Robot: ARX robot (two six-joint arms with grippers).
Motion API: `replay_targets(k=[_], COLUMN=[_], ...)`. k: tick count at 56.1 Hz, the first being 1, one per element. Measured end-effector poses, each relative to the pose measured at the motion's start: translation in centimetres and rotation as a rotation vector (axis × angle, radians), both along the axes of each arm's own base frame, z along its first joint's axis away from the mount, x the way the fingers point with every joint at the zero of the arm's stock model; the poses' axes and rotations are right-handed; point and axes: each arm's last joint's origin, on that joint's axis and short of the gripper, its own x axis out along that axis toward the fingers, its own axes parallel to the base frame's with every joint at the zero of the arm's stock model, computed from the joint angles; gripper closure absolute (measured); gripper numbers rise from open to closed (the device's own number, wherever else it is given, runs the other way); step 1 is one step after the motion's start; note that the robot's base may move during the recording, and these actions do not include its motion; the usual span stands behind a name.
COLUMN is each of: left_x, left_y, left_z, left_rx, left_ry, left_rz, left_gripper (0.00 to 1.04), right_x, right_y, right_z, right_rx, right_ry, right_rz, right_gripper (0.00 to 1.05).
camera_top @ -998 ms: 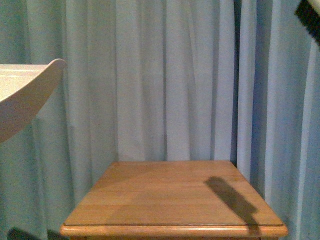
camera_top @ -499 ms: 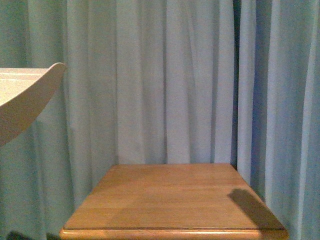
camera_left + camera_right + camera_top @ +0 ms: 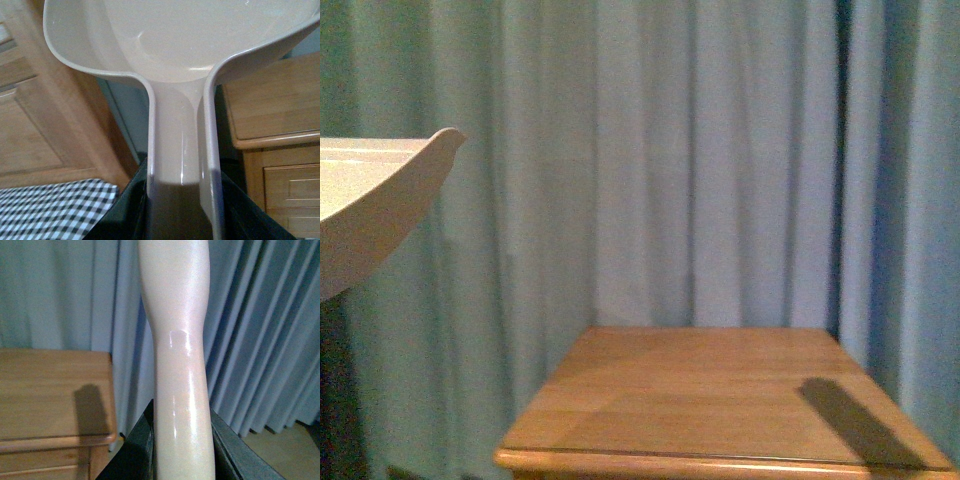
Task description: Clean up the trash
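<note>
No trash shows in any view. A beige dustpan juts in at the left of the front view, held up in the air. In the left wrist view its pan is empty and its handle runs down between the dark jaws of my left gripper, which is shut on it. My right gripper is shut on the cream handle of the brush; the bristles are out of view. Neither gripper appears in the front view.
A wooden side table stands low in front of pale blue curtains, with a dark shadow on its right part. The left wrist view shows a wooden headboard, a black-and-white checked cloth and a drawer unit.
The front view has shifted: the table now lies further right. The dark brush bristles at the top right a second ago are gone. The dustpan keeps its place at the left.
</note>
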Motion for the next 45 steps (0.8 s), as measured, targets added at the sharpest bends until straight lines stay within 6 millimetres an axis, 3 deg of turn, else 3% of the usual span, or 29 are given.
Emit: replay_targets(k=[45], left_x=[-0.05], left_y=[0.06], left_z=[-0.13], left_rx=[-0.007], left_ry=[0.003], left_rz=[0.012], left_gripper=[0.78], right_x=[0.04], right_y=[0.07], right_z=[-0.24], right_rx=[-0.008], right_ry=[0.01], right_rz=[0.009], right_gripper=[0.84])
